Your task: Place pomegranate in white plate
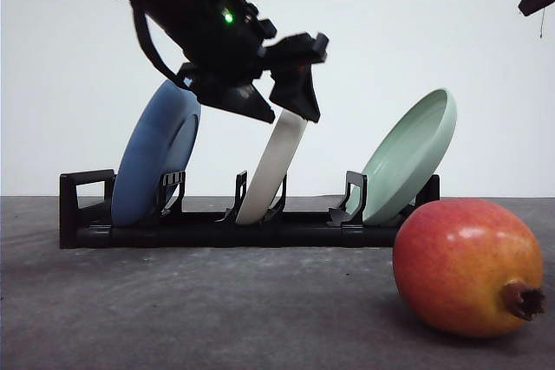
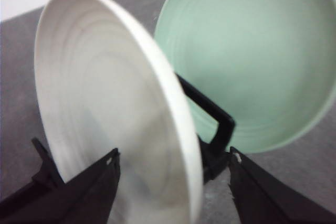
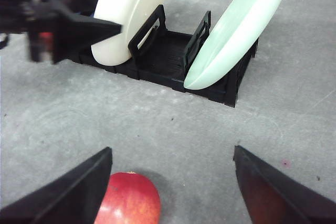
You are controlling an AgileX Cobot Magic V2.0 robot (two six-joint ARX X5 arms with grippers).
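Red and orange, the pomegranate (image 1: 468, 266) lies on the grey worktop (image 1: 217, 309), in front of the black rack (image 1: 217, 227). We see our left tool (image 2: 173, 174) spread wide around the rim of the white plate (image 1: 273, 171), which stands in the rack. Our right tool (image 3: 173, 182) hangs wide open above the fruit, not touching it.

Bright, even light; wrist close-ups blurred

**Both arms raised, both sets of jaws apart**

The left gripper (image 1: 282, 101) hangs tilted downward from its black arm — jaws spread wide. The right gripper (image 3: 170, 182) is held high over the table — its two fingers (image 3: 79, 192) spread apart, gripping nothing.
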